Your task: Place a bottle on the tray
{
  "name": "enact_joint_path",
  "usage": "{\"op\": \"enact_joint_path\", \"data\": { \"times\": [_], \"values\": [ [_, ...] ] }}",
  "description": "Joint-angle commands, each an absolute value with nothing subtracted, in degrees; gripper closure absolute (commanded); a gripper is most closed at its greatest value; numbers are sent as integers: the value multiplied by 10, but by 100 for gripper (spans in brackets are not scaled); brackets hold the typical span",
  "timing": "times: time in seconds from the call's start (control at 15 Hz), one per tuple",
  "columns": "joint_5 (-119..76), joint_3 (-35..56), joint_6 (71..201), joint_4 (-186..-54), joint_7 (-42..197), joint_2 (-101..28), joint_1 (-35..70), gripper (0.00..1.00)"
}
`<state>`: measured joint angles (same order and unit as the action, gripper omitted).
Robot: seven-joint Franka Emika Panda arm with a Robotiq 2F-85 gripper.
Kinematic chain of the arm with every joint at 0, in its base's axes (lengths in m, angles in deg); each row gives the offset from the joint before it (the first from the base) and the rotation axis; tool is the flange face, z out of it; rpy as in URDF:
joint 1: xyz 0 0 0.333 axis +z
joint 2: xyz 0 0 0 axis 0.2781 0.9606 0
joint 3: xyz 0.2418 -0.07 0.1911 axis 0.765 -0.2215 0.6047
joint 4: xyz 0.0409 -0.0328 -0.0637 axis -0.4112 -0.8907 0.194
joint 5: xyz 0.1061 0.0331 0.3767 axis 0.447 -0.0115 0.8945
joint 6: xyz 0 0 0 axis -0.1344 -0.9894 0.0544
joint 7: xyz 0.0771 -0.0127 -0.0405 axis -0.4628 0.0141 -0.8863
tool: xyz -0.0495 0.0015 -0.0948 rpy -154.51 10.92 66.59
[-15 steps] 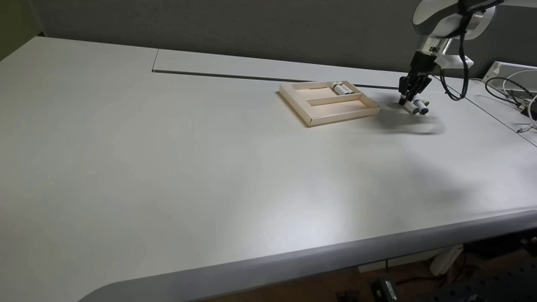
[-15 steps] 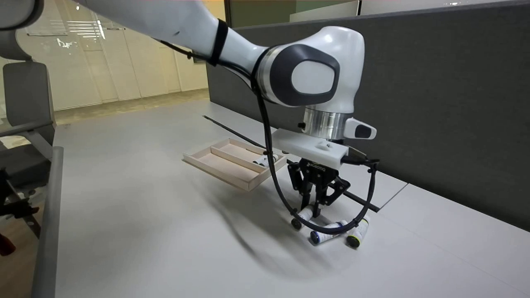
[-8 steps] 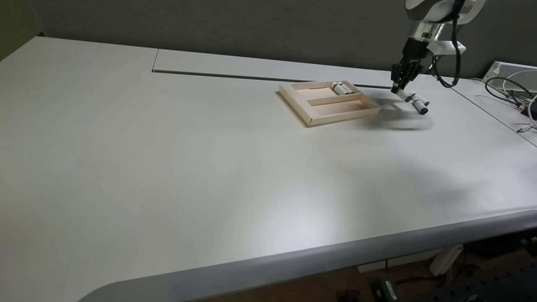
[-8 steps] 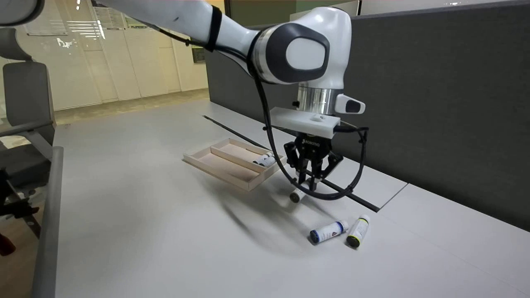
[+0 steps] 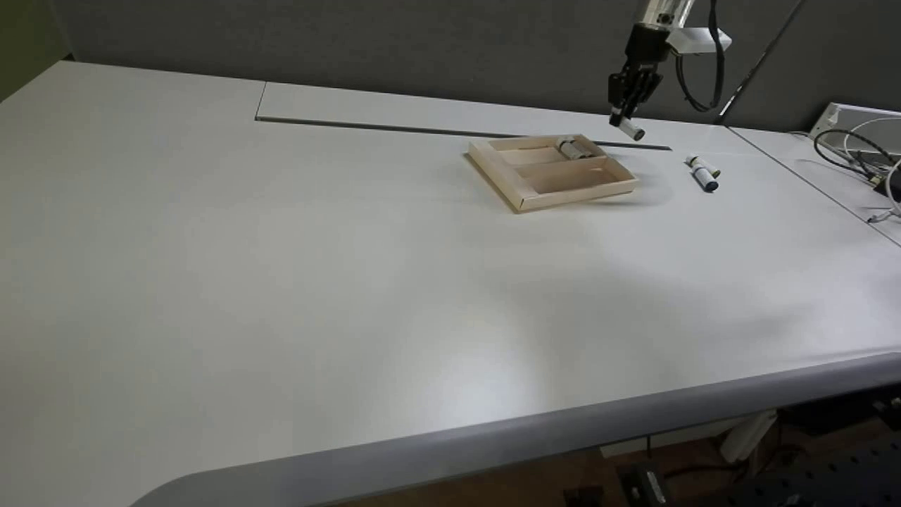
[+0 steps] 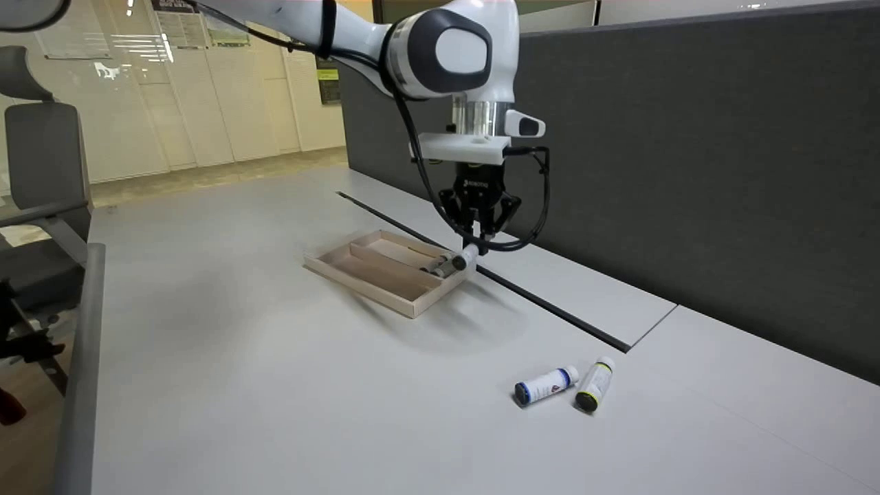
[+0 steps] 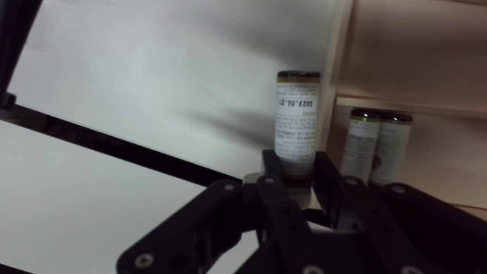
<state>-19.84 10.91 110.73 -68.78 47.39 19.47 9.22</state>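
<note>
In an exterior view we see matt wood in the tray point(image 5: 577, 196) at two o'clock, a satiny table point(image 5: 436, 324) at six, cloth-like panelling point(image 5: 436, 49) at twelve. At two in the wrist view, the bottle point(image 7: 296, 125) looks papery, its dark end glossy.

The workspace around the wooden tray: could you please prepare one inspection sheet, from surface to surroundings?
Surface: white table, with a dark strip running along it.
Job's things: held bottle, in the air near the tray, not yet placed.
Clutter: blue-banded bottle and yellow-banded bottle lie on the table; two more bottles lie side by side in one tray compartment.
Grippers: one gripper, closed on the held bottle.
Cables: black cable, looping beside the gripper; more cables at the right edge of an exterior view.
Surroundings: grey partition and office chair.
</note>
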Motion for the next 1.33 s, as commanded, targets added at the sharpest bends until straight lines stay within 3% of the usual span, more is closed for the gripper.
{"op": "enact_joint_path", "data": {
  "times": [0.0, 1.27],
  "values": [
    [-192, 114, 1067, -671, 505, 184, 117, 93],
    [-140, 132, 1040, -652, 581, 248, 154, 93]
  ]
}}
